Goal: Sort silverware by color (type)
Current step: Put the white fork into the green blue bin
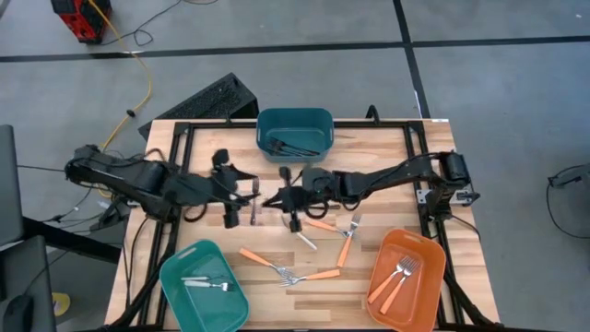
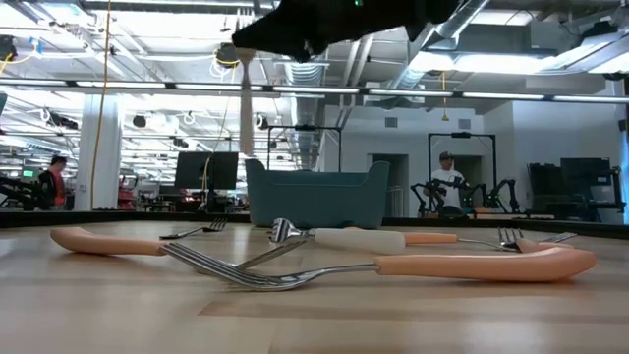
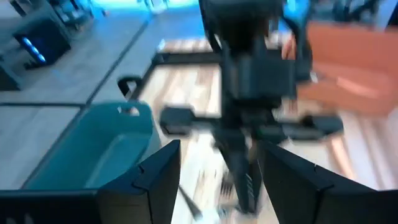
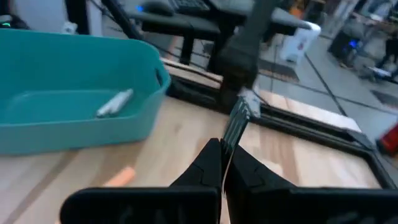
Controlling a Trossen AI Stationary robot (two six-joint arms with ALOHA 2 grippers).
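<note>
My right gripper (image 4: pixel 222 163) (image 1: pixel 274 197) is over the middle of the table, shut on a silver fork (image 4: pixel 239 121) (image 1: pixel 255 196). The fork's tines (image 4: pixel 249 106) point up. My left gripper (image 3: pixel 217 180) (image 1: pixel 238 195) faces it from the table's left, open. Its fingers are higher than the right gripper's tip and touch nothing that I can see. Orange-handled forks (image 1: pixel 263 263) (image 1: pixel 346 242) and a white-handled utensil (image 1: pixel 304 240) (image 2: pixel 359 238) lie flat on the wood. My right gripper pinches the silver fork by its neck between the two shut fingers. It comes level from the table's right. The fork stands upright across the fingertips with its tines up, and it is held above the table.
A dark teal bin (image 1: pixel 295 118) at the far edge holds dark utensils (image 1: pixel 293 146). A lighter teal bin (image 1: pixel 175 277) (image 4: pixel 149 74) at the near left holds a silver utensil (image 1: pixel 207 283). An orange bin (image 1: pixel 433 267) at the near right holds orange-handled forks (image 1: pixel 396 277). A black frame (image 1: pixel 184 129) borders the table.
</note>
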